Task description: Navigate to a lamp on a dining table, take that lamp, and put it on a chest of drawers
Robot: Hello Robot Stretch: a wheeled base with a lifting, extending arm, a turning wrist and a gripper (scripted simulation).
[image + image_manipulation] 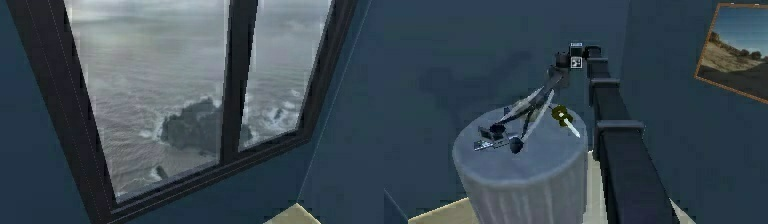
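Nearest in the arm side view, the dark square arm (620,150) rises from the bottom edge just right of the middle and runs up toward two small white squares (576,56) with black marks at its far end. Left of the arm stands a round grey stand (524,185) shaped like a drum, on a strip of pale floor (439,212). The gripper (499,138) reaches down and to the left from the white squares, and its thin fingers (524,105) show against the flat top of the stand. Whether the claw is spread or pressed together cannot be told, and neither can whether it holds anything, as the stand's top lies right behind it. Just right of the fingers, a small yellow thing (562,115) with a pale tip shows at the top of the stand, close beside the arm. It is too small to say whether it is the lamp. Behind all this is a dark blue wall (464,50), and a framed picture (739,50) of a landscape hangs on it at the upper right.

In the forward view, a corner of pale floor (296,213) shows at the bottom right. Beyond it, a blue wall (25,150) holds a large window (238,70) with a dark frame. Through the glass lies a grey sea with a dark rock (195,125) ringed by white foam.
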